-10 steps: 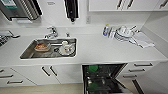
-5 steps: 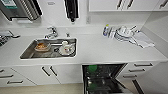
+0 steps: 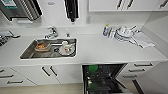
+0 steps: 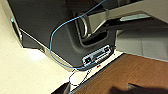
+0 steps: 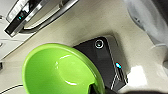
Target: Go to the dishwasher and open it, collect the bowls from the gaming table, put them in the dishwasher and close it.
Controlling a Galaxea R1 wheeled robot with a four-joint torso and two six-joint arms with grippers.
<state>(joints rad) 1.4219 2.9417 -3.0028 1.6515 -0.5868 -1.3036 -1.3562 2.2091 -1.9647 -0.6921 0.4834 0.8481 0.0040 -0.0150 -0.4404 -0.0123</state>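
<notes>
Held a green bowl (image 5: 60, 72) by its rim in the right hand (image 5: 96, 89), clamped shut on the edge. Looked light, stiff and smooth, likely plastic. Could slip, but would not break easily. Best pinched at the rim, right where the hand had it. Had nothing inside, only a shine. Stood before the dishwasher (image 3: 105, 80), open with its door down and something green (image 3: 93, 68) in the racks. Saw dirty dishes in the sink (image 3: 30, 53). Had nothing in the left hand.
</notes>
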